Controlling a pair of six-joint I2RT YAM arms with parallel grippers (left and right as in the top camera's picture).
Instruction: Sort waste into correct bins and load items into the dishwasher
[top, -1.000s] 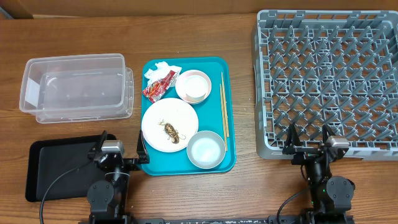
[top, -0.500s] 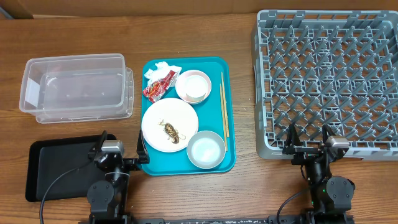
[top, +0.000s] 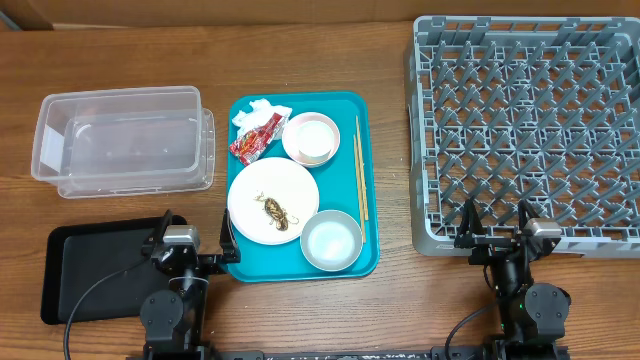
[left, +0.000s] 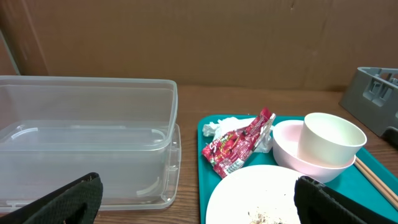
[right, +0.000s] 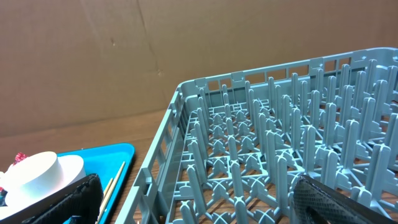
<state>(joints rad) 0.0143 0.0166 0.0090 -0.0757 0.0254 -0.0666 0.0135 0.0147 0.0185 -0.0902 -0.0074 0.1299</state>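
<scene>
A teal tray (top: 237, 110) holds a crumpled white tissue (top: 255, 111), a red wrapper (top: 256, 137), a pink bowl (top: 311, 140) with a white cup (left: 331, 138) in it, a round plate (top: 273, 200) with a brown scrap (top: 275, 211), a whitish bowl (top: 331, 240) and chopsticks (top: 360, 168). The clear tub (top: 122, 140) and black tray (top: 105, 265) lie at the left, the grey rack (top: 527, 130) at the right. My left gripper (top: 190, 240) is open and empty at the tray's near left corner. My right gripper (top: 496, 237) is open and empty at the rack's near edge.
A brown cardboard wall (left: 186, 37) backs the wooden table (top: 390, 120). The tub stands on its lid. The teal tray sits between tub and rack with bare wood on either side.
</scene>
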